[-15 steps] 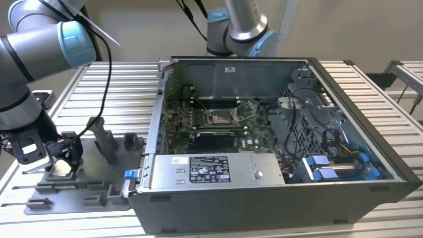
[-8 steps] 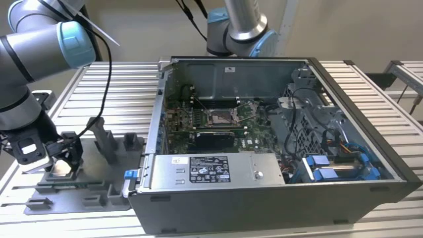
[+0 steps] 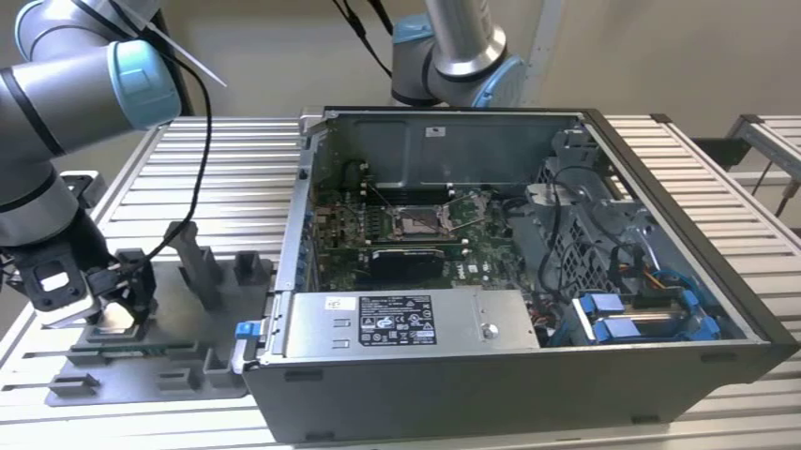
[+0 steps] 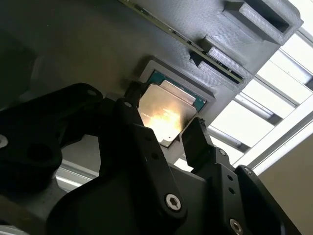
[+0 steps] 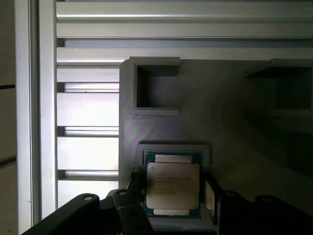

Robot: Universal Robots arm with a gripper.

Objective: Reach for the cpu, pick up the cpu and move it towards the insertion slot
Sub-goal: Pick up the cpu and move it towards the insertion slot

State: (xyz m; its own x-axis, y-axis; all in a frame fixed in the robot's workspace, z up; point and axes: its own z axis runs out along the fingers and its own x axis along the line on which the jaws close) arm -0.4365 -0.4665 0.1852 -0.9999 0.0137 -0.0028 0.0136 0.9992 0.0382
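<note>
Exterior view: the arm [image 3: 51, 103] reaches steeply down at the frame's lower left, wrist bent over the grey fixture [image 3: 163, 370]. The gripper [image 3: 116, 309] points downward onto the cpu [image 3: 113, 321], which shows as a pale patch between the fingers. The insertion slot [image 3: 417, 221] lies well apart, near frame centre inside the open computer case [image 3: 501, 375].

Second wrist view: the cpu [image 4: 166, 112] lies flat in the fixture's square pocket. The black fingers [image 4: 194, 139] are spread astride it, close against opposite sides. No firm pinch is evident.

First wrist view: the cpu [image 5: 172, 185] sits square in its pocket, with a finger flanking each side.

Assessment: the part is judged light, thin and rigid. Its smooth metal lid is likely slippery, and its underside is likely fragile. Hold should be taken on two opposite edges, level, with modest force.
</note>
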